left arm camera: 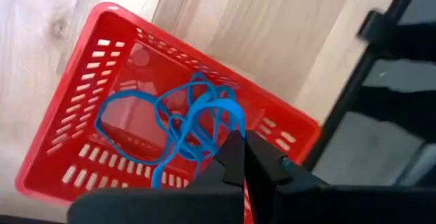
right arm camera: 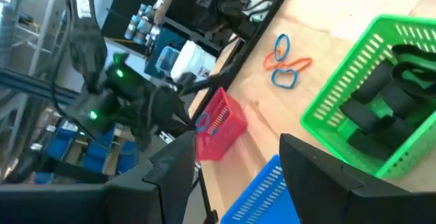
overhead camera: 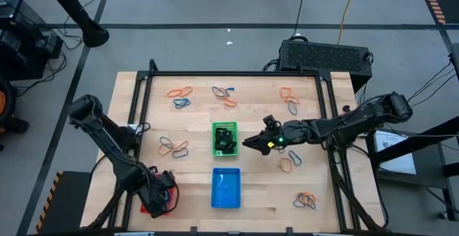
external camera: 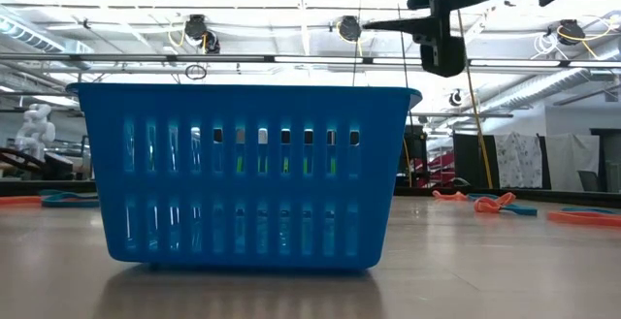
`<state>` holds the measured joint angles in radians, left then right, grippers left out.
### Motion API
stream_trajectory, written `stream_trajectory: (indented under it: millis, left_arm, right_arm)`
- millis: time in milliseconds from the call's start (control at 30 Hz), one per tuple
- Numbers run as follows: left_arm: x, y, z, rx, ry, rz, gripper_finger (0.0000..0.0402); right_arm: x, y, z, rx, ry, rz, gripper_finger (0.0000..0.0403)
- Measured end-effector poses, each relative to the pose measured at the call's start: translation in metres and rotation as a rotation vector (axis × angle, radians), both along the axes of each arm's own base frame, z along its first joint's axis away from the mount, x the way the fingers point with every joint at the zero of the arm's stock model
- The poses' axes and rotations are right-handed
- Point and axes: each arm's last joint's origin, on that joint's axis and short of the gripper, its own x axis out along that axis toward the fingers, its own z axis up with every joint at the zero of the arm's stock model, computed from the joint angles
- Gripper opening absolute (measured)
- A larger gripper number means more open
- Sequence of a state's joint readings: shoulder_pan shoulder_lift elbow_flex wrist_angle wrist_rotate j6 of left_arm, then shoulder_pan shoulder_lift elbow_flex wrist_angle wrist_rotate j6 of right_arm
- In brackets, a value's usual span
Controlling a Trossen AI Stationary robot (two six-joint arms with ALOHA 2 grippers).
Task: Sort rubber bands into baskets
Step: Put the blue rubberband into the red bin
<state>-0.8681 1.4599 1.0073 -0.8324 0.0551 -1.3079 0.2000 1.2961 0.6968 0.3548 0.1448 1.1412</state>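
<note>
Left gripper (overhead camera: 159,193): at the table's 7 o'clock corner, over the red basket (left arm camera: 129,94); jaws pinched tight, with a tangle of blue bands (left arm camera: 194,118) hanging from the tips above the basket floor. Held there, I judge, so the bands would fall inside the walls on release, though blue bands would seem to belong in the blue basket.

Blue basket (overhead camera: 226,189): at 6 o'clock, near the front edge, nothing visible inside from above. It fills the low view and hides most of the table behind it.

Right gripper (overhead camera: 252,143): near the centre, just at the 3 o'clock side of the green basket (overhead camera: 224,138); fingers half open, holding nothing. Probably positioned beside the rim for reaching over it.

Green basket contents: black bands (right arm camera: 392,91) lie inside.

Loose bands, middle: a cluster (overhead camera: 174,148) at 9 o'clock of the green basket, another (overhead camera: 290,162) at 4 o'clock of it, and one (overhead camera: 305,201) towards the 5 o'clock corner.

Loose bands, far: groups along the 12 o'clock edge (overhead camera: 179,97), (overhead camera: 224,95), (overhead camera: 289,100), close to the dark frame rail.

Open room: bare wood lies between the baskets and the far groups; the rail bounds the 9, 12 and 3 o'clock sides, so picks there leave little margin.
</note>
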Motion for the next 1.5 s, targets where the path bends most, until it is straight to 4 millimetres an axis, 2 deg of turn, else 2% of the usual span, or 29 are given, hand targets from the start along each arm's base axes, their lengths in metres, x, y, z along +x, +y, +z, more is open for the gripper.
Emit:
stream_trajectory:
  millis: [200,300,400,533,633,767,867,1000,1133,1333,1500]
  left_arm:
    - [-0.003,0.003,-0.009,0.082,0.056,-0.045,0.0]
    - [-0.003,0.003,-0.009,0.091,0.053,-0.08,0.0]
    - [-0.003,0.004,-0.009,0.096,0.054,-0.092,0.0]
    - [-0.004,0.005,-0.009,0.106,0.063,-0.09,0.0005]
    - [-0.004,0.005,-0.009,0.106,0.064,-0.084,0.0021]
    - [-0.004,0.005,-0.009,0.115,0.063,-0.08,0.0041]
    - [-0.005,0.006,-0.009,0.127,0.069,-0.076,0.0055]
    - [-0.007,0.009,-0.01,0.151,0.101,-0.044,0.0081]
    - [-0.013,0.014,-0.01,0.164,0.215,0.018,0.0119]
    - [-0.011,0.016,-0.009,0.112,0.278,0.023,0.0173]
    - [-0.006,0.016,-0.007,0.071,0.255,0.033,0.0197]
  right_arm:
    - [0.0,-0.018,-0.002,0.049,0.05,0.084,0.0203]
    - [-0.004,-0.037,-0.004,0.04,0.105,0.037,0.0203]
    - [-0.01,-0.063,-0.005,-0.047,0.156,-0.024,0.0203]
    - [-0.027,-0.108,-0.013,-0.111,0.307,-0.17,0.0203]
    - [-0.048,-0.14,-0.025,-0.111,0.482,-0.274,0.0203]
    - [-0.084,-0.168,-0.043,-0.089,0.781,-0.379,0.0203]
    - [-0.1,-0.178,-0.047,-0.108,0.898,-0.39,0.0203]
    - [-0.104,-0.181,-0.048,-0.142,0.923,-0.365,0.0203]
    - [-0.111,-0.184,-0.05,-0.183,1.02,-0.459,0.0203]
    - [-0.109,-0.191,-0.062,-0.209,1.087,-0.418,0.0203]
    - [-0.102,-0.196,-0.075,-0.191,1.114,-0.382,0.0203]
